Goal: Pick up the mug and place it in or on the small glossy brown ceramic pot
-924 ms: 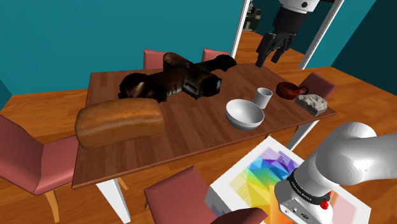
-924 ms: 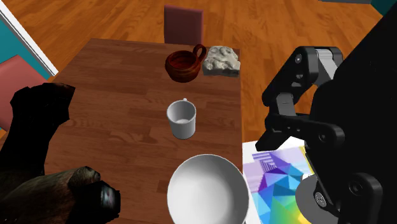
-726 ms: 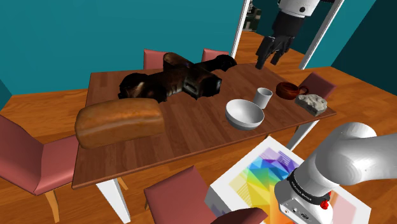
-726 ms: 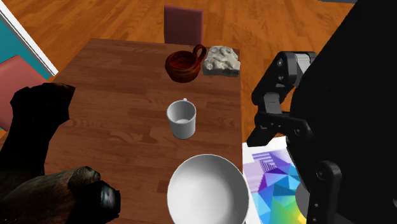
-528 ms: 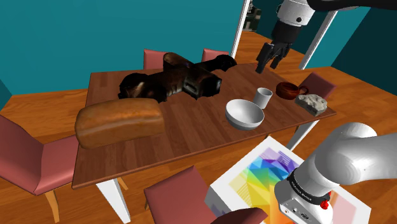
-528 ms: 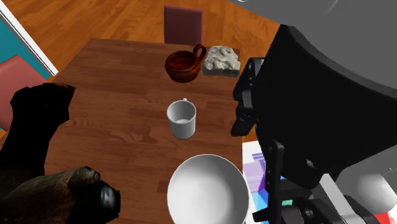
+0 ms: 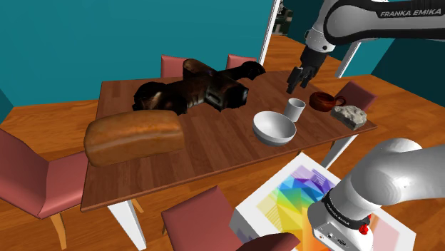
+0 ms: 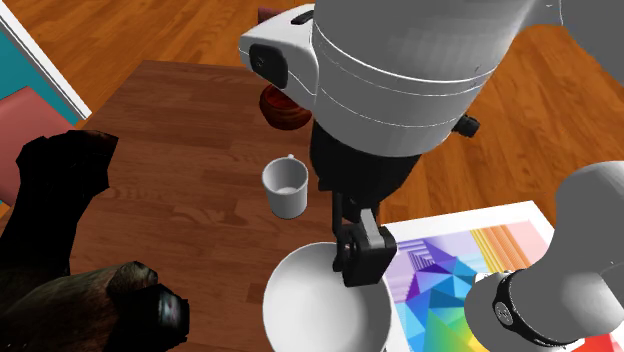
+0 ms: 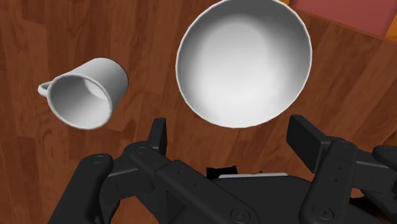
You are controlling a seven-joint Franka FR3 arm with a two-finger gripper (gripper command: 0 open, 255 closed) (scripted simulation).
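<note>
Room is left on every side of the mug (image 8: 286, 186), which is stood upright on the worktop (image 8: 170, 150) between the bowl (image 8: 325, 300) and the pot (image 7: 324, 100), apart from both. In the second exterior view bare wood is seen running from the mug toward that view's left as far as a dark lump (image 8: 60, 230). Toward that view's right the worktop's edge is near, and the stand's many-coloured top (image 8: 450, 270) is seen just past it. In the shoulder view a grey stone-like block (image 7: 349, 115) is set at the worktop's corner beside the pot, and a loaf of bread (image 7: 134, 135) is laid well apart, toward that view's left. Red chairs (image 7: 32, 175) are drawn up along the edges.

The hand (image 7: 296, 78) is held above the worktop, over the mug and bowl. In the wrist view its fingers (image 9: 305, 137) are seen spread apart; the mug is found off to one side of them, untouched, and the bowl beyond them.

The mug is drawn plain white and smooth, slightly tapered, with a small loop handle. The bowl is white, round and deep. The pot is rounded, brown and glossy. The worktop is shown as reddish-brown planks with a clear grain.
</note>
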